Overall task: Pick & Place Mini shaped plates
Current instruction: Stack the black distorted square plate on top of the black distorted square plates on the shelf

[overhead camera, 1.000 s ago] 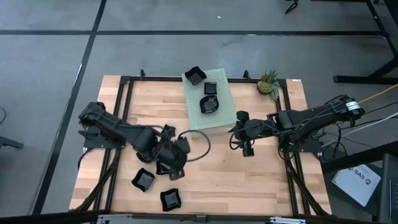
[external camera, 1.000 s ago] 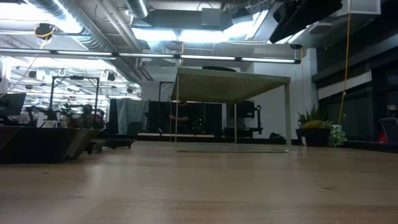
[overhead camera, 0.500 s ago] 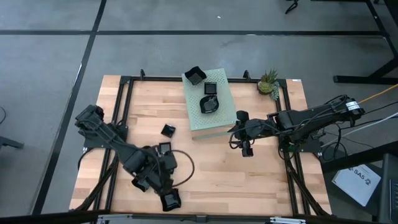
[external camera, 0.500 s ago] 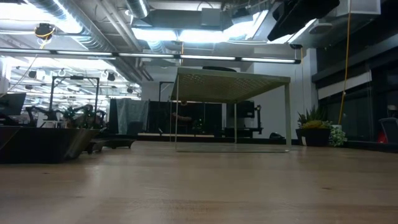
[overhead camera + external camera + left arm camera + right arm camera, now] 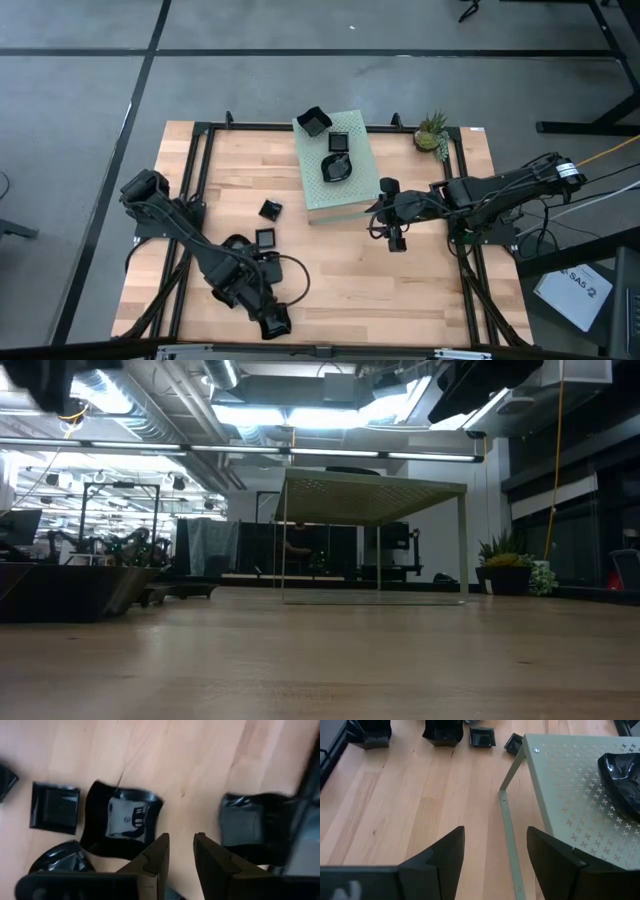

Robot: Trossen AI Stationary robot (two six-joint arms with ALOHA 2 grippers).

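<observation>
Several mini shaped plates, small glossy black dishes, lie flat on the wooden table. In the left wrist view a wavy plate [image 5: 122,822], a square plate [image 5: 55,807] and another plate [image 5: 245,820] lie around my left gripper [image 5: 181,852]. It points down at bare wood between them, its fingers a little apart with nothing between. In the high view it [image 5: 262,305] hangs near the table's front edge, beside a plate [image 5: 275,322]. Three more plates [image 5: 338,167] rest on the pale green perforated box [image 5: 345,195]. My right gripper [image 5: 397,238] waits open beside that box.
Two small plates [image 5: 270,209] [image 5: 265,238] lie left of the box. A small potted plant [image 5: 432,133] stands at the far right. A black frame [image 5: 200,160] runs round the table. Bare wood [image 5: 350,280] lies between the two arms.
My left gripper has swung toward the table's near left and come down, ending low over the plates by the front edge. The two small plates left of the box, hidden under the arm before, now show. No plate has moved.
</observation>
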